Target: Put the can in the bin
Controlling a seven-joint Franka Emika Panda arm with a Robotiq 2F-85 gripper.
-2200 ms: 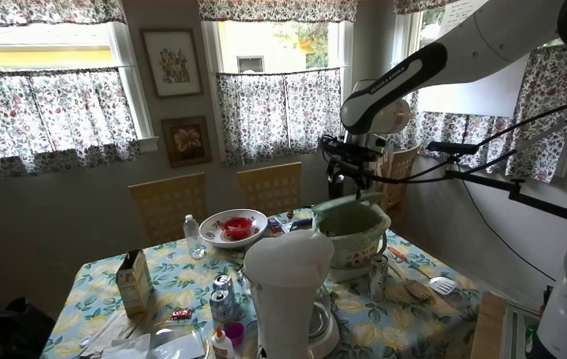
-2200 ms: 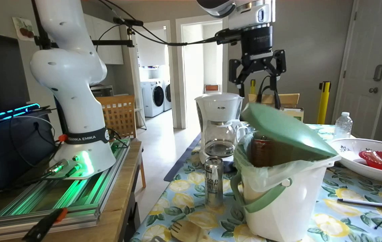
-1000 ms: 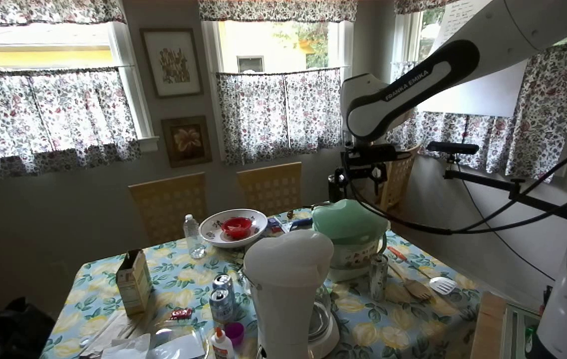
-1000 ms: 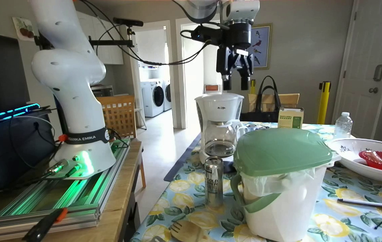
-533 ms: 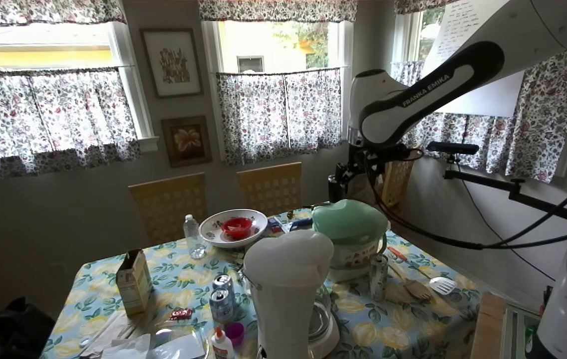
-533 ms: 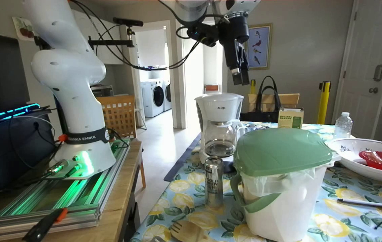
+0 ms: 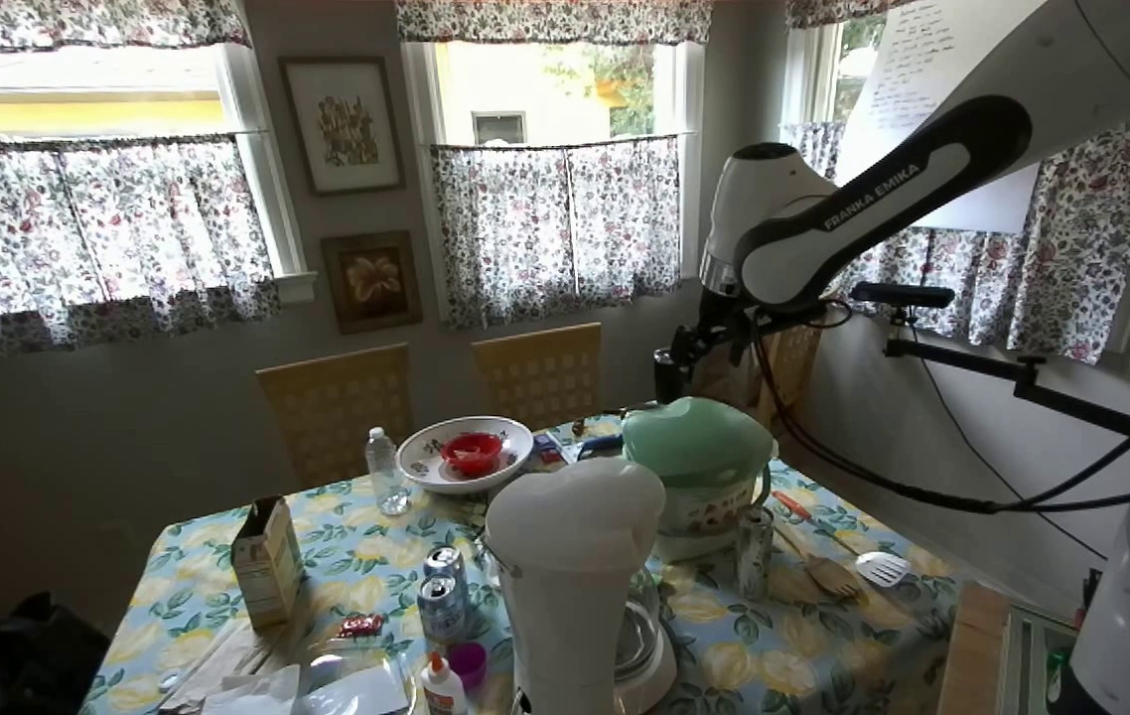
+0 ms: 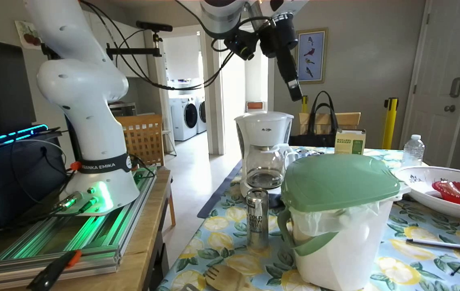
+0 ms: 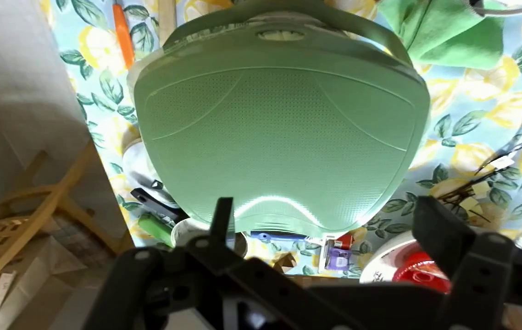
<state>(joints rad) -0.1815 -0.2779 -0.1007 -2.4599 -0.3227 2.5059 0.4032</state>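
Lid (image 8: 341, 180) lowered since earlier, bin (image 8: 347, 250) interior hidden; gripper (image 9: 324, 201) tilted, jaws spread apart.

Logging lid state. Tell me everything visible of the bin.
The bin is a whitish, plastic-looking bucket standing upright on the lemon-print tablecloth. Its green domed lid is down, hiding the inside; a pale liner shows below the lid. A green handle hangs down one side, and an exterior view shows a printed pattern. Nothing grips it.
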